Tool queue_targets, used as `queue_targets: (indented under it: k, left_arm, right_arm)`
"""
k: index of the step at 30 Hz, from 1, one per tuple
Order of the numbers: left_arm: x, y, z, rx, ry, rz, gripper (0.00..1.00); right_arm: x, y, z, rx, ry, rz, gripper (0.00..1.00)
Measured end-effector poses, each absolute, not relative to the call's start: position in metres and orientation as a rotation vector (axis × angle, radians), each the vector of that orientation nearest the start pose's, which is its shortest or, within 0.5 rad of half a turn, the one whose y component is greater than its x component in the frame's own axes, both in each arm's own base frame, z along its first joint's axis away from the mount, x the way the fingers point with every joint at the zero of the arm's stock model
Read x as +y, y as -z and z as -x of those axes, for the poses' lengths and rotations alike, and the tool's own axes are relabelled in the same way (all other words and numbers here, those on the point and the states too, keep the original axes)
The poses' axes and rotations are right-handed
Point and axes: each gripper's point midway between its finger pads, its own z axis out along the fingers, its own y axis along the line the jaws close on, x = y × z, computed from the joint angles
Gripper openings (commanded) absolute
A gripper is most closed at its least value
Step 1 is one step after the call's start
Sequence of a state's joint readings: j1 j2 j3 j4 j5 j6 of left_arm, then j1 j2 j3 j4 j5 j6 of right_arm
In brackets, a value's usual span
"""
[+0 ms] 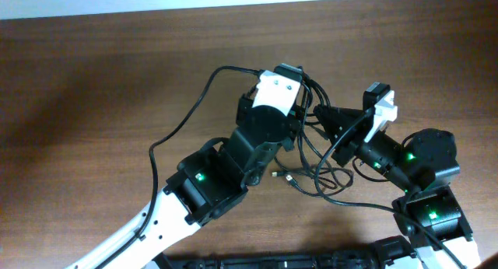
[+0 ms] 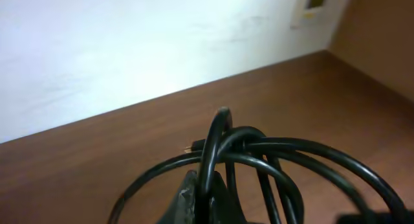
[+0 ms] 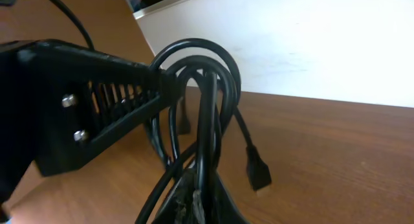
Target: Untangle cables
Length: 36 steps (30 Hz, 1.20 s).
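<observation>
The cables [image 1: 323, 172] are thin black cords bunched between the two arms, with loops trailing onto the brown table [image 1: 93, 106] and small metal-tipped plugs [image 1: 285, 176] lying loose. My left gripper [image 2: 206, 185] is shut on an upright loop of the cables [image 2: 217, 136], and more strands arc off to the right. My right gripper [image 3: 197, 188] is shut on several strands of the cables [image 3: 207, 107] rising from its fingers. The left gripper's black finger [image 3: 110, 104] pinches the same bundle just above. A black plug [image 3: 259, 173] hangs free. From overhead, both grippers [image 1: 305, 106] [image 1: 319, 112] meet at the knot.
A thicker black arm cable [image 1: 180, 125] loops over the table left of the left arm. A white wall [image 2: 129, 43] with a wall plate [image 2: 314, 4] runs behind the table's far edge. The right arm's joints [image 1: 424, 156] stand at the right.
</observation>
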<state>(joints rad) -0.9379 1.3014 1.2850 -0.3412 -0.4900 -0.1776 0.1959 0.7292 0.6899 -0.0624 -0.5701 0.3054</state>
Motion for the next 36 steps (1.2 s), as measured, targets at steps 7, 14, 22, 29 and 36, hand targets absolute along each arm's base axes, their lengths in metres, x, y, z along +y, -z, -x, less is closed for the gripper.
queue_targets:
  k: [7, 14, 22, 29, 36]
  left_arm:
    - [-0.249, -0.336, -0.320, 1.907, 0.193, -0.233, 0.00]
    - [-0.274, -0.329, -0.309, 1.936, 0.339, -0.376, 0.00]
    - [-0.315, -0.328, -0.280, 1.916, 0.579, -0.635, 0.00]
    - [-0.326, -0.338, -0.265, 1.880, 0.693, -0.703, 0.00]
    - [-0.319, -0.344, -0.269, 1.867, 0.653, -0.663, 0.00]
  right_arm:
    - [0.147, -0.327, -0.256, 1.655, -0.848, 0.365, 0.62]
    - [0.138, -0.317, -0.262, 1.701, -0.794, 0.311, 0.72]
    - [0.133, -0.313, -0.265, 1.714, -0.746, 0.296, 0.49]
    - [0.132, -0.308, -0.266, 1.729, -0.728, 0.309, 0.04]
    - [0.133, -0.308, -0.267, 1.729, -0.732, 0.314, 0.04]
